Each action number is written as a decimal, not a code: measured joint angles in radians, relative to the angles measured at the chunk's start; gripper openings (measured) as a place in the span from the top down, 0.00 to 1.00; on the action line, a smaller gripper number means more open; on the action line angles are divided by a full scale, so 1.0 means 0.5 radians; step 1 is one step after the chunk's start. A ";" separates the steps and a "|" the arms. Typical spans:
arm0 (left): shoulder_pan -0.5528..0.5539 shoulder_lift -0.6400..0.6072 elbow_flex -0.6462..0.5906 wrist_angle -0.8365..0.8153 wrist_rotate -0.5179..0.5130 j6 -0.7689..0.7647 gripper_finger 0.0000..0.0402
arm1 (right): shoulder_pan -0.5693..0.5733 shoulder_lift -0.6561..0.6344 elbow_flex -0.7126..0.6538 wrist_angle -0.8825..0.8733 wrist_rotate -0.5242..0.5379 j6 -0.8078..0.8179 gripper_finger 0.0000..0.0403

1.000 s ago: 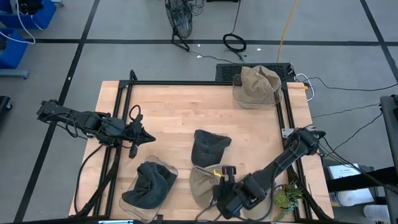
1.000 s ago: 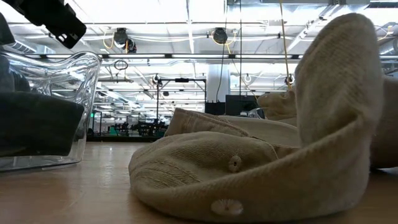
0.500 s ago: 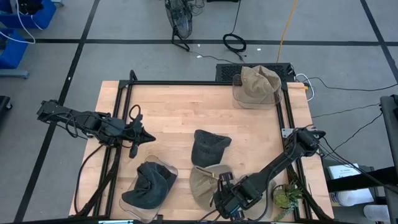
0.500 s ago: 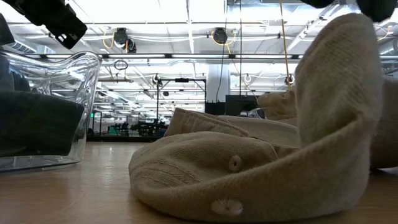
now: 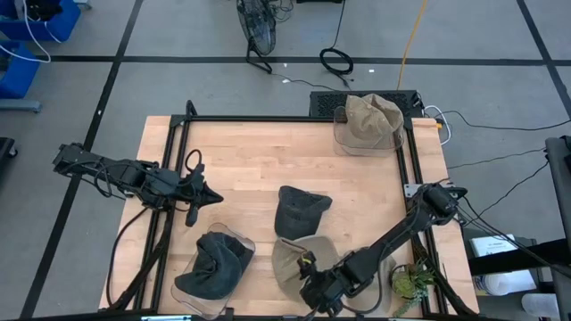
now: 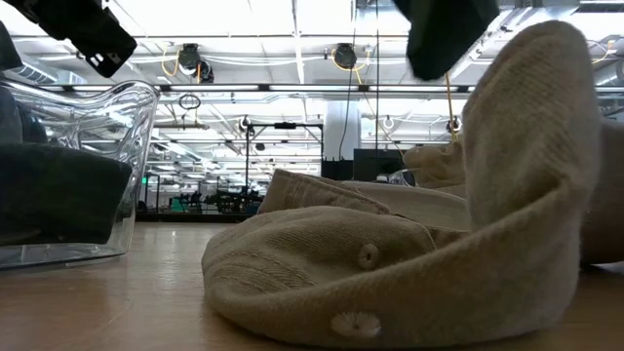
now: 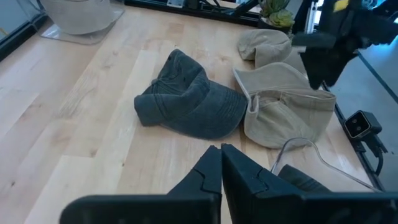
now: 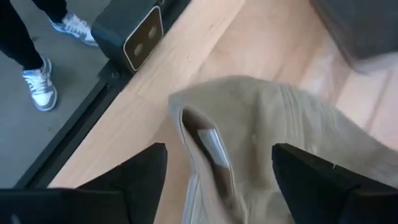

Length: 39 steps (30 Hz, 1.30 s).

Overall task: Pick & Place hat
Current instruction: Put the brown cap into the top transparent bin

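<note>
Shoes (image 8: 43,84) beside table appear only wrist-side.

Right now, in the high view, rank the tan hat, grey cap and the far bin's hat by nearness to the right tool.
1. Tan hat, under the right tool, front edge.
2. Grey cap, table middle.
3. Far bin's hat, back right corner.

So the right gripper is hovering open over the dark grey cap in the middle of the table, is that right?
Not quite. The right gripper is open, but it hovers over the beige fabric hat at the table's near edge, as the right wrist view shows. The dark grey cap lies untouched mid-table.
</note>
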 joint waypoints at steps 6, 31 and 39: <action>0.000 0.000 -0.001 -0.002 0.018 -0.036 0.99 | 0.002 0.001 -0.242 0.156 -0.005 -0.007 0.31; 0.001 0.000 -0.001 -0.012 0.001 0.015 0.99 | -0.088 -0.098 -0.639 0.632 0.193 0.655 0.96; 0.002 0.000 -0.001 -0.010 0.001 0.023 0.98 | -0.095 -0.665 -0.642 0.654 0.650 0.724 0.99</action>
